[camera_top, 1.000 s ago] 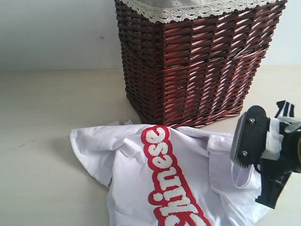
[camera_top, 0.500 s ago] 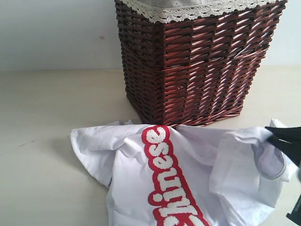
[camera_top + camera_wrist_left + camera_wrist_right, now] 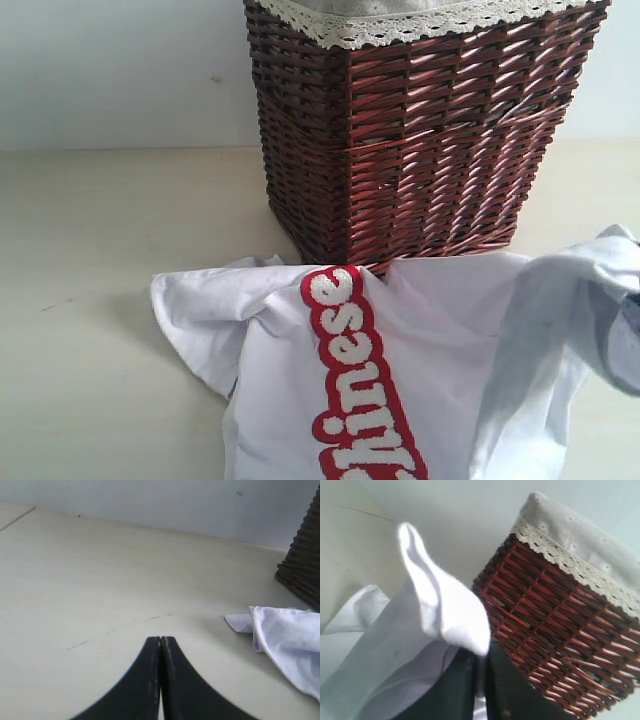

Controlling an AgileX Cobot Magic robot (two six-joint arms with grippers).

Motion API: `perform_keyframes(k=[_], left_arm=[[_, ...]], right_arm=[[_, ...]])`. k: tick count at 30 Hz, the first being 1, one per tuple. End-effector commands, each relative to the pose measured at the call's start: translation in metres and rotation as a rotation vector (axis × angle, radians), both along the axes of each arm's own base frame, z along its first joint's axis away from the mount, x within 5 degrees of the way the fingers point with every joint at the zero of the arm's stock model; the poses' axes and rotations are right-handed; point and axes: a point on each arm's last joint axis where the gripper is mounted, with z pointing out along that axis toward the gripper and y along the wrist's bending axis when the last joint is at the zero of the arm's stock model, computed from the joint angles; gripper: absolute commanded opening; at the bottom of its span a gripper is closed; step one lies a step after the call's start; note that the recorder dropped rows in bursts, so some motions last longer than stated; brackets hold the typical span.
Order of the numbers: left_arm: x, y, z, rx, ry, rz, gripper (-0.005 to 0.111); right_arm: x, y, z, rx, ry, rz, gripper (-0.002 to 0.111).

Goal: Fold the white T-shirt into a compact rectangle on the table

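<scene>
Right gripper [image 3: 481, 661] leaving exterior view, lifting pinched white T-shirt [image 3: 440, 340] edge; cloth hanging limp, light, so gripping hem corners likely best; left gripper [image 3: 160, 641] pressed together.

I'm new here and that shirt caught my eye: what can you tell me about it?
The white T-shirt looks like soft cotton, crumpled, with a red band of fuzzy white letters. It lies on the table just in front of the wicker basket; one edge is raised, pinched in the right gripper.
</scene>
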Motion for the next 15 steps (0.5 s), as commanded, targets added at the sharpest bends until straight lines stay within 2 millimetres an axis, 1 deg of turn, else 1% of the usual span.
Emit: perform_keyframes(k=[1,5,7,9,12,15], left_arm=[[0.0,0.0,0.001,-0.007,-0.008,-0.004,0.0],[0.0,0.0,0.001,-0.007,-0.008,-0.004,0.0],[0.0,0.0,0.001,-0.007,-0.008,-0.004,0.0],[0.0,0.0,0.001,-0.007,-0.008,-0.004,0.0],[0.0,0.0,0.001,-0.007,-0.008,-0.004,0.0],[0.0,0.0,0.001,-0.007,-0.008,-0.004,0.0]], right_arm=[[0.009,-0.015,0.003,0.1,0.019,-0.197,0.006],[0.015,-0.033,0.006,0.137,-0.015,-0.404,0.016],[0.017,-0.039,0.007,0.187,-0.003,-0.482,0.021],[0.017,-0.043,0.005,0.23,0.021,-0.528,0.026],[0.018,-0.044,0.0,0.208,0.037,-0.54,0.033],[0.018,-0.044,0.0,0.192,0.03,-0.537,0.038]])
